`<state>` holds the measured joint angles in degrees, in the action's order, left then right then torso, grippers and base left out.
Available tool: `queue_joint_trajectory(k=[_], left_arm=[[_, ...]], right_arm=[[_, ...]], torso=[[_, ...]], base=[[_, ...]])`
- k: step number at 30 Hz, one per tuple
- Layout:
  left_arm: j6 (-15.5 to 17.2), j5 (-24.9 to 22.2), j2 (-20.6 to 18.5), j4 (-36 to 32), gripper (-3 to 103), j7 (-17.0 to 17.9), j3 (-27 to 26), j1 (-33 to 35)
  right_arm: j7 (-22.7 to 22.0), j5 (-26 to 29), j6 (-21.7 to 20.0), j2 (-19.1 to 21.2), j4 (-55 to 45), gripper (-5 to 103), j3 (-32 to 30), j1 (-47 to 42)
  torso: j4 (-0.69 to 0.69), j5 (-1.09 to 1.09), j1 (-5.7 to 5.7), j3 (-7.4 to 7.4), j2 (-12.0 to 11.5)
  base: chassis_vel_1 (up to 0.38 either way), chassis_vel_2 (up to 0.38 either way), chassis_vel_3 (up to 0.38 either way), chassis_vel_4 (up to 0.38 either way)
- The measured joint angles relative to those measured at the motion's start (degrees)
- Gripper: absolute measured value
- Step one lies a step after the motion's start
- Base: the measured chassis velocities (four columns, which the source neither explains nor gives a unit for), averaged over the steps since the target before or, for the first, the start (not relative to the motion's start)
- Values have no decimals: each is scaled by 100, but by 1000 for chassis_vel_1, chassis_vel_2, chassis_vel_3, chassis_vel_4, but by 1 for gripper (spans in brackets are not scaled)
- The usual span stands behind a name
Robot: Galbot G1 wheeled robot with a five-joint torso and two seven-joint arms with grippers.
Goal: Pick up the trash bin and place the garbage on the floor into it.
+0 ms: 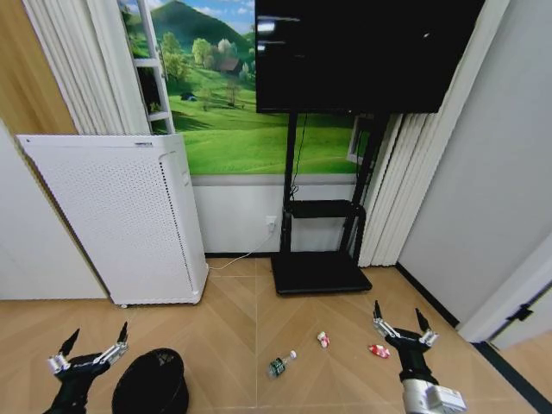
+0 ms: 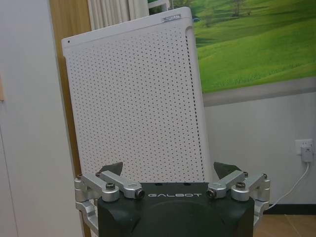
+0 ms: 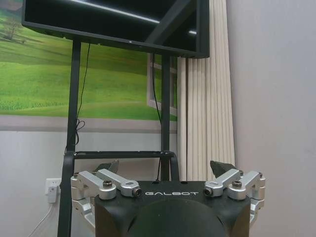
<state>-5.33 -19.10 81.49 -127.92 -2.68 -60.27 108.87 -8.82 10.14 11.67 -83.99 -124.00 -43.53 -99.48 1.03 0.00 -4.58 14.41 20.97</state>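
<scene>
head view: the black trash bin (image 1: 152, 382) stands on the wood floor just beside the left gripper (image 1: 90, 348), whose fingers are spread wide and empty. three garbage pieces lie ahead: a green-and-white one (image 1: 280, 364) and two red-and-white wrappers (image 1: 323, 340) (image 1: 379, 350), the last beside the wide-open, empty right gripper (image 1: 401, 324).

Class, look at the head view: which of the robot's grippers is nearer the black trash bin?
Left. The left gripper hovers open just beside the trash bin; the right gripper is open across the floor.
</scene>
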Motion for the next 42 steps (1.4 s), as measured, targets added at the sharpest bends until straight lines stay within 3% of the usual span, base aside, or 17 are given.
queue_joint_trajectory(k=[28,42], left_arm=[[-27,23,49,-71,99,50,110,19],[-46,25,43,-51,99,50,113,21]], right_arm=[[-8,-165,-9,-56,10,100,-13,6],[-8,-209,-8,-93,18,100,-14,-5]], torso=[[0,0,196,-419,-615],[0,0,251,-553,-803]], base=[[0,0,0,0],[0,0,0,0]])
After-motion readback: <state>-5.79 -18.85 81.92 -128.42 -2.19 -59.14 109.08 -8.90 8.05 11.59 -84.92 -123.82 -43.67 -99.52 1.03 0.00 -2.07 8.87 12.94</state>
